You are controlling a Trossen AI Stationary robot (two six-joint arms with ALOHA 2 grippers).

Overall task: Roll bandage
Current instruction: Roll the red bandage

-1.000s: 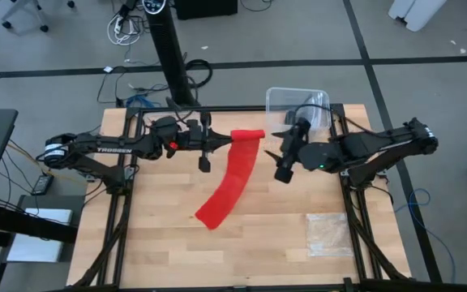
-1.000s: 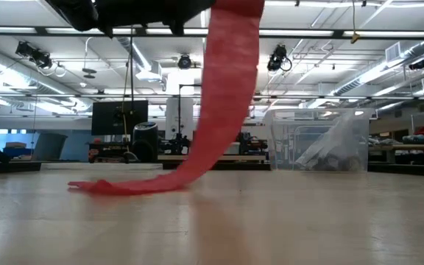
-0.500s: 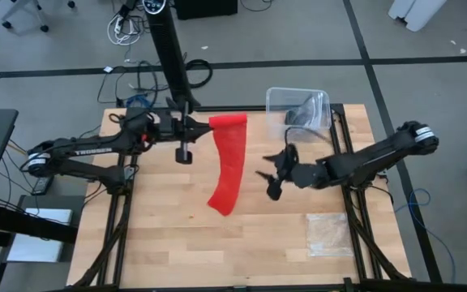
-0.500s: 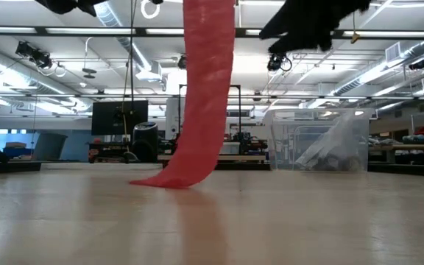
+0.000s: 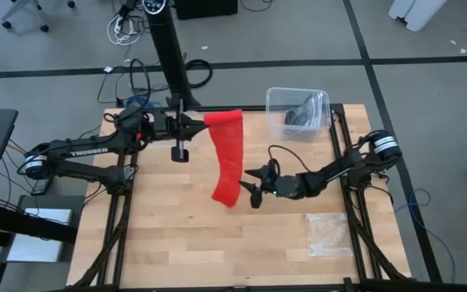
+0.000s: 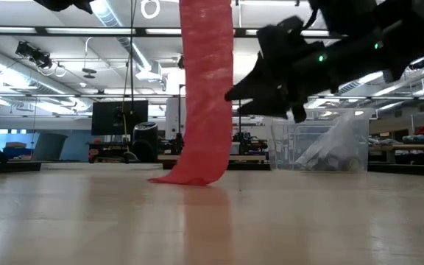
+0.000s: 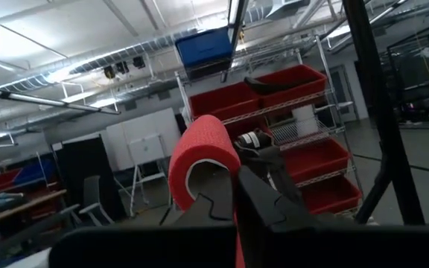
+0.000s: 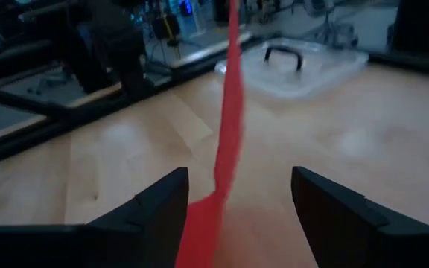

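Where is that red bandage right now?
In the high view the bandage hangs mid-table from the shut left gripper, its lower end touching the table, beside the open right gripper.

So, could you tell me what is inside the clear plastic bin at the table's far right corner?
The clear bin holds something dark with crinkly clear plastic; what it is cannot be made out.

The left gripper (image 5: 194,124) sits above the far left part of the table (image 5: 160,235), pinching the top end of the bandage (image 5: 228,158). The bandage hangs down from it, and only its bottom end lies on the table near the middle. The right gripper (image 5: 248,186) is low, just to the right of that bottom end, fingers spread and pointing at it. A bin (image 5: 297,109) stands at the far right corner. A plastic bag (image 5: 329,234) lies flat on the near right part.
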